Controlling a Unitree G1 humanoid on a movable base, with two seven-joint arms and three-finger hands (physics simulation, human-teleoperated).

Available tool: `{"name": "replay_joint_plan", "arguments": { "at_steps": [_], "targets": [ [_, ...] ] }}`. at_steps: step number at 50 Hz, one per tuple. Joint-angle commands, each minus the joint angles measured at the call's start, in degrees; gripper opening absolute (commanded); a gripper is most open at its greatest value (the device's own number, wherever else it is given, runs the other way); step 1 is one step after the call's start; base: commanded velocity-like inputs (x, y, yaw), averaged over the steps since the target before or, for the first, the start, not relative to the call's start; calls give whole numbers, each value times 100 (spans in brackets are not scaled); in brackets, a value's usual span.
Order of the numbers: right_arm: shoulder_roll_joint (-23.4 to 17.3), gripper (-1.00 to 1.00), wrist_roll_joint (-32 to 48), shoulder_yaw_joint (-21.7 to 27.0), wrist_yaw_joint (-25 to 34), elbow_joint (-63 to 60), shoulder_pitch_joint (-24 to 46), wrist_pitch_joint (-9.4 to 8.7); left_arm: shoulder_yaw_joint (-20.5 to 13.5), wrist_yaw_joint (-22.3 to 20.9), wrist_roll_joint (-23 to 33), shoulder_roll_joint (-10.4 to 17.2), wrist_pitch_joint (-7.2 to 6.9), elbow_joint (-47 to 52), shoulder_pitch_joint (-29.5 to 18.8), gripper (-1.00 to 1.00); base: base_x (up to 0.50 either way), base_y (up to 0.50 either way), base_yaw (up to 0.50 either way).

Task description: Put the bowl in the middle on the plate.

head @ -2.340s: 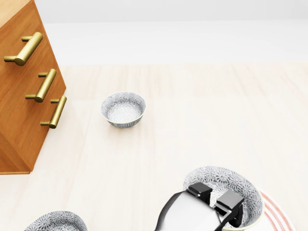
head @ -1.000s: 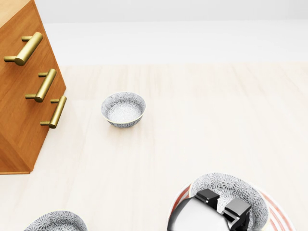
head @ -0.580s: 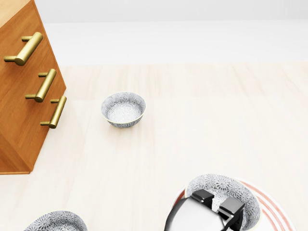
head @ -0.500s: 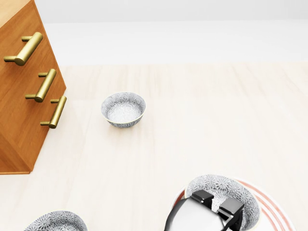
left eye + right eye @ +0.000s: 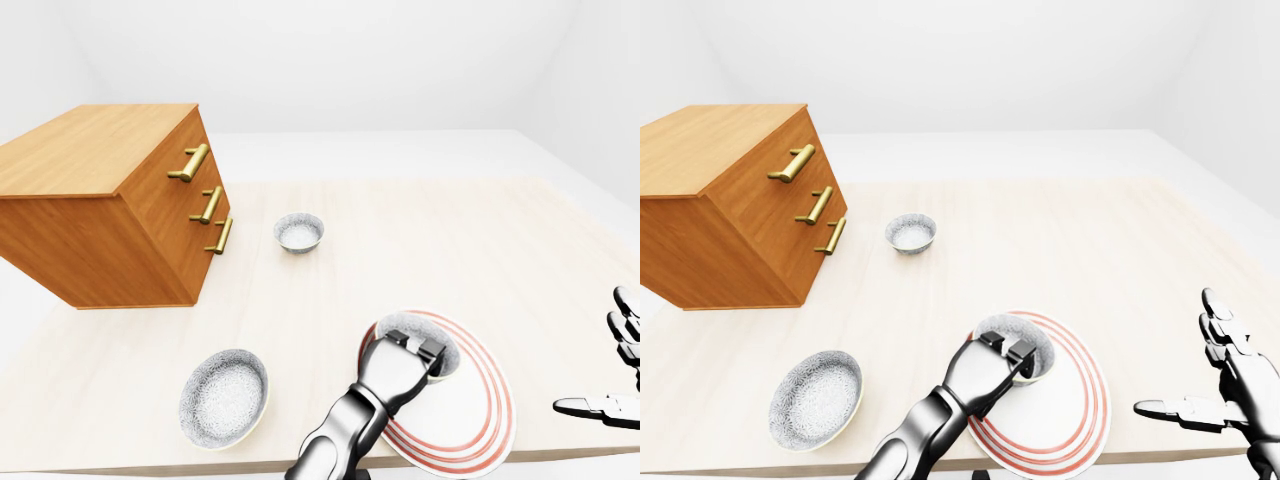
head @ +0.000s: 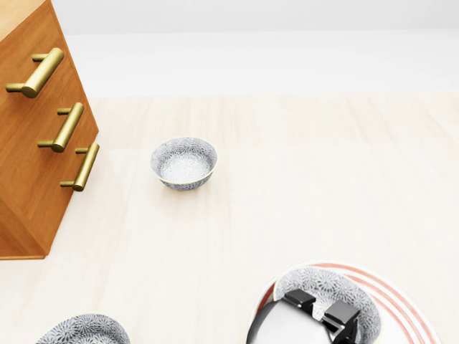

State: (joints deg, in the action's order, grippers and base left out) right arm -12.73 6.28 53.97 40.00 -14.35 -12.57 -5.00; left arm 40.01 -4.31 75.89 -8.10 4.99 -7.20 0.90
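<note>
The middle bowl point(image 5: 412, 325), grey-patterned with a white inside, sits low over the left part of the white plate with red rings point(image 5: 475, 415), near the bottom of the eye views. My left hand point(image 5: 425, 350) comes up from the bottom edge and is shut on the bowl's near rim, fingers hooked over it. In the head view the bowl point(image 6: 323, 281) and plate point(image 6: 412, 312) are cut off by the bottom edge. I cannot tell whether the bowl touches the plate. My right hand point(image 5: 1185, 360) hovers open at the far right, off the plate and holding nothing.
A second bowl point(image 5: 299, 231) stands toward the top of the table near the wooden drawer cabinet point(image 5: 100, 200) with brass handles. A third bowl point(image 5: 223, 396) lies at the bottom left. The table's lower edge point(image 5: 200, 465) runs just under the plate.
In the head view my left hand and the bowl have sunk toward the bottom edge, lower over the plate. More of the plate's red rings show. The other bowls stayed put.
</note>
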Motion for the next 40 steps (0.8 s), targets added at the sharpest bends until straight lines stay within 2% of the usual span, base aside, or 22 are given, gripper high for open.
{"name": "replay_joint_plan", "arguments": {
  "at_steps": [1,10,35,36,37,38,40],
  "targets": [
    [-4,100,11,-15,0,70,15,0,-53,89,-178,-37,1,-105,-45,-100,0,0,0],
    [-25,100,6,-24,0,76,23,0,-63,-55,-204,-63,1,-21,-19,-100,0,0,0],
    [-17,100,0,-37,0,39,5,0,-152,-12,-190,-73,1,-225,-67,-100,0,0,0],
    [-14,100,1,-32,0,24,3,0,-165,-21,-197,-74,1,-212,-77,-82,0,0,0],
    [-14,100,-3,-22,0,15,2,0,-177,-98,-233,-71,1,-152,-44,-16,0,0,0],
    [-12,100,-2,-17,0,11,0,0,-176,-112,-242,-62,1,-124,-32,21,1,0,0],
    [-3,100,1,-8,0,-16,-2,0,-161,-163,-278,-39,1,-113,0,70,0,0,0]
  ]
}}
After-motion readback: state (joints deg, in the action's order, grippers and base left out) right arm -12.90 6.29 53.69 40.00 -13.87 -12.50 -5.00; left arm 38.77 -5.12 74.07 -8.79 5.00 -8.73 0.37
